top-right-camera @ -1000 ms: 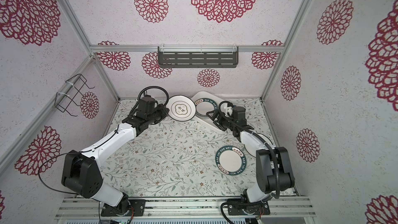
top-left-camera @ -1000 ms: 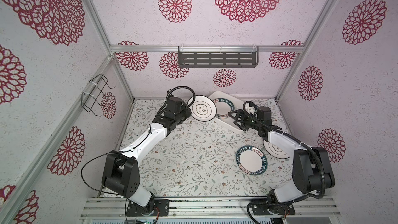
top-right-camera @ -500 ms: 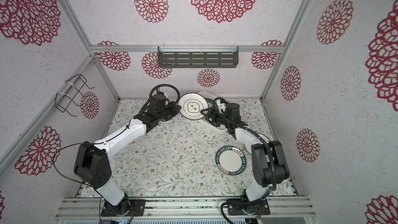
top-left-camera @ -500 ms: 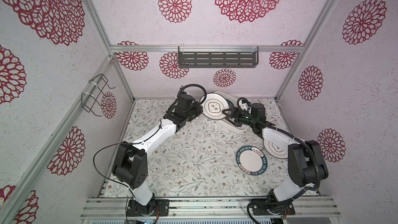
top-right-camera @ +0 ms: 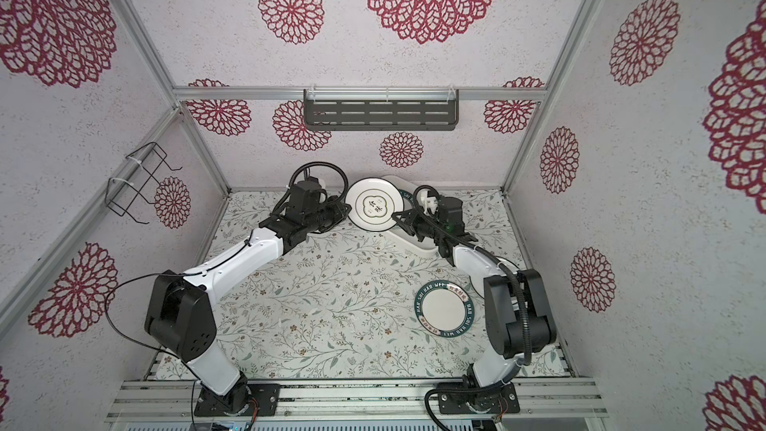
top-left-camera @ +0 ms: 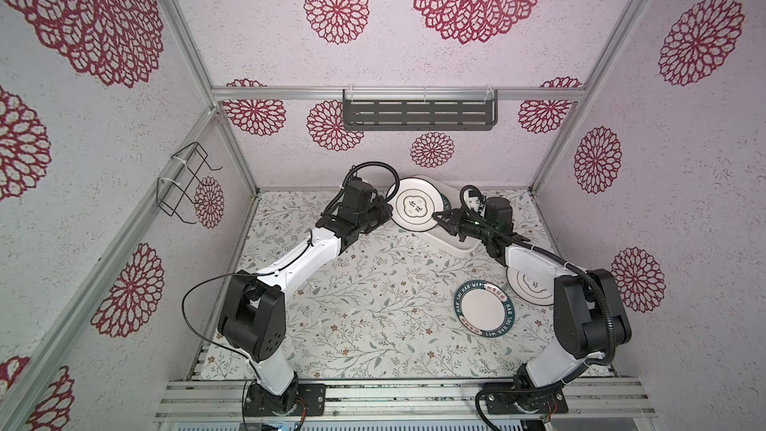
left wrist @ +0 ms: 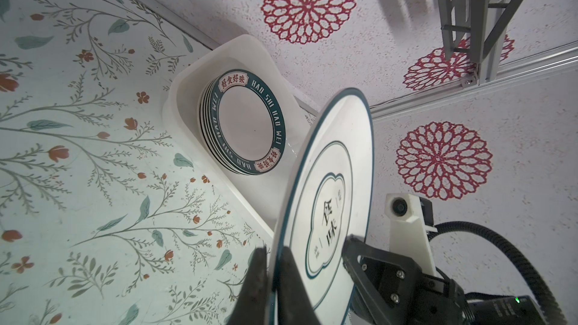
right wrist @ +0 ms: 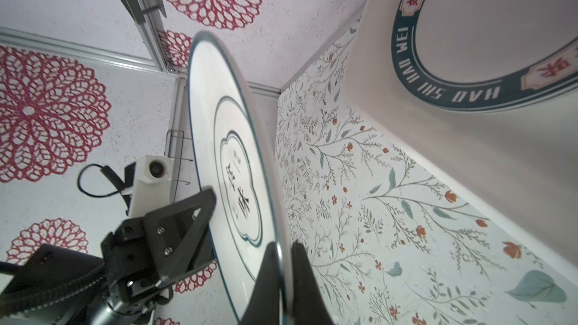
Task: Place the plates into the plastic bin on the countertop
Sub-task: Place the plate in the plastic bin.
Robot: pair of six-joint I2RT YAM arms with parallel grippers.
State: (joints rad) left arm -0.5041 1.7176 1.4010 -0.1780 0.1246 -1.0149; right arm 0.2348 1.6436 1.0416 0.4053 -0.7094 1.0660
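While left pincer pinches the clover plate, right pincer pinches too — opposite rim.

Both top views hang high over the near edge, looking down and toward the far wall, taking in the whole desk, the left arm and the right arm. Each wrist view sits close behind its own jaws, facing the clover plate from opposite sides. Both share that plate and the plastic bin, and each sees the other's camera housing.
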